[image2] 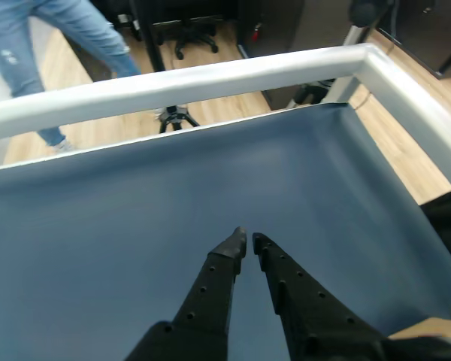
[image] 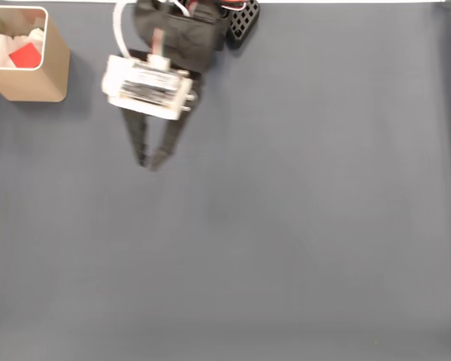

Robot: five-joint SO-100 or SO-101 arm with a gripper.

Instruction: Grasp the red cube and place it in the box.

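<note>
The red cube (image: 25, 55) lies inside the box (image: 51, 69), resting on the white padding (image: 1, 47) there, at the top left corner of the fixed view. My fingers (image: 147, 161) are drawn nearly together, only a slit between the tips, and they hold nothing; the wrist view shows the same narrow gap (image2: 246, 244) over bare blue-grey table (image2: 98, 226). In the fixed view the box sits up and to the left of my fingertips, well apart from them, while my fingers point down the picture, away from it. So the relation that matters now is simply that the cube is behind and to the side of where I point, already within the box walls, and I judge the placing to be done. If anything is left, it is to draw back clear of the box without brushing its thin wall. Beyond the white table rail (image2: 173, 79) a person's jeans (image2: 68, 30) show in the wrist view.
</note>
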